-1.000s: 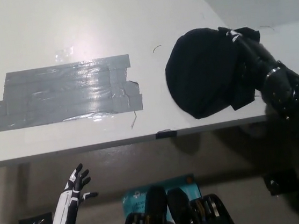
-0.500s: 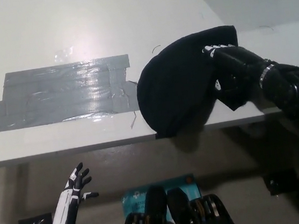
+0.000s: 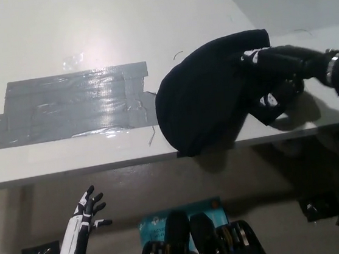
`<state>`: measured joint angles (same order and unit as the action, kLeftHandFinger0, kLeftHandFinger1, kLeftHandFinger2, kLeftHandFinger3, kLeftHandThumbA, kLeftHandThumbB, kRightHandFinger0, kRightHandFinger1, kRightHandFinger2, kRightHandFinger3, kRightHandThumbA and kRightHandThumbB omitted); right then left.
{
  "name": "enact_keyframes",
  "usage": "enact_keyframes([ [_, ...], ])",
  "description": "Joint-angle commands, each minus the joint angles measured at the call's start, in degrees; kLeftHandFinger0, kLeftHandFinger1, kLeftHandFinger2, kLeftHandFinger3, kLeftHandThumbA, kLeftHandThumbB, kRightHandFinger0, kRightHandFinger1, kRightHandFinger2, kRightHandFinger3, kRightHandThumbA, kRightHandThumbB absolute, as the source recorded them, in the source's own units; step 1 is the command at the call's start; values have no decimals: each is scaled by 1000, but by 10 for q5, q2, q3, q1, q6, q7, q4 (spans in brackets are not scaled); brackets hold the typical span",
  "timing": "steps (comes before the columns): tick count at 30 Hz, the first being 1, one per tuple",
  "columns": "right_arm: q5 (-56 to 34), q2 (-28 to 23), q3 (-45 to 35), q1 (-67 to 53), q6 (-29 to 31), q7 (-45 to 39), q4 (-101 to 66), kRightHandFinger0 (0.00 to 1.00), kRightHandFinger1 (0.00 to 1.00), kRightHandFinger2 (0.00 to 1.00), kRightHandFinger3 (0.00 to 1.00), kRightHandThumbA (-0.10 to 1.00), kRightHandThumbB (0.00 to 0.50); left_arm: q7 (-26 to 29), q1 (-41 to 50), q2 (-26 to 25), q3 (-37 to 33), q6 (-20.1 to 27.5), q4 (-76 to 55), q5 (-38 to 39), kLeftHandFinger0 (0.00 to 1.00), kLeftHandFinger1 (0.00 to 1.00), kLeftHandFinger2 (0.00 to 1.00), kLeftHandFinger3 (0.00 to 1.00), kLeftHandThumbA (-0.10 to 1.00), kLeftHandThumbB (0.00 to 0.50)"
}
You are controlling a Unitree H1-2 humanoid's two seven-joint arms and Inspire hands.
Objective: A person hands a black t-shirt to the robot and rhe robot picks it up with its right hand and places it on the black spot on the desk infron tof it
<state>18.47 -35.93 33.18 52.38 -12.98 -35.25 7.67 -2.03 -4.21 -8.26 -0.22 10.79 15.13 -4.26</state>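
Gripping the shirt (image 3: 206, 101) in closed fingers, the right hand (image 3: 273, 72) risks dropping it short of the tape (image 3: 75, 104) far to its left; left hand (image 3: 85, 219) spread

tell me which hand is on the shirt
The black right hand, at the shirt on the desk's right. The white left hand hangs open below the desk edge, touching nothing.
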Motion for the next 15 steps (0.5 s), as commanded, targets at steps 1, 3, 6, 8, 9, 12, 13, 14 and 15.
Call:
enact_keyframes([
  [1,-118,-110,-59,150,-106,-213,-158,1000,1000,1000,1000,725,500,-22,7,-14,-12,16,-16,1,670,887,908,1000,1000,419],
  [3,-128,-113,-69,150,-112,-212,-160,1000,1000,1000,1000,721,500,-25,10,-14,-11,11,-22,5,675,886,907,1000,1000,410],
  [6,-181,-113,-150,133,-127,-162,-188,1000,1000,1000,1000,761,500,-24,0,-15,-10,5,-22,2,697,900,919,1000,1000,375],
  [8,-211,-116,-226,95,-139,-107,-254,1000,1000,1000,1000,957,475,-22,2,-14,-10,0,-25,1,690,886,906,1000,1000,390],
  [9,-219,-113,-254,81,-139,-88,-278,1000,1000,1000,1000,1000,479,-21,0,-12,-9,-1,-25,0,683,878,898,1000,1000,389],
  [12,-259,-80,-377,-27,-139,30,-418,1000,1000,1000,1000,1000,382,-22,-5,-11,-10,5,-18,-1,648,861,892,1000,1000,394],
  [13,-256,-52,-410,-56,-139,56,-461,1000,1000,1000,1000,1000,354,-20,-9,-11,-10,8,-14,-2,640,858,891,1000,1000,392],
  [14,-261,-37,-426,-80,-139,77,-492,1000,1000,1000,1000,1000,317,-20,-9,-11,-10,8,-13,-2,641,865,901,1000,1000,397],
  [15,-266,-9,-448,-121,-139,111,-543,1000,1000,1000,1000,1000,286,-20,-8,-11,-10,7,-13,-2,639,868,910,1000,1000,397],
])
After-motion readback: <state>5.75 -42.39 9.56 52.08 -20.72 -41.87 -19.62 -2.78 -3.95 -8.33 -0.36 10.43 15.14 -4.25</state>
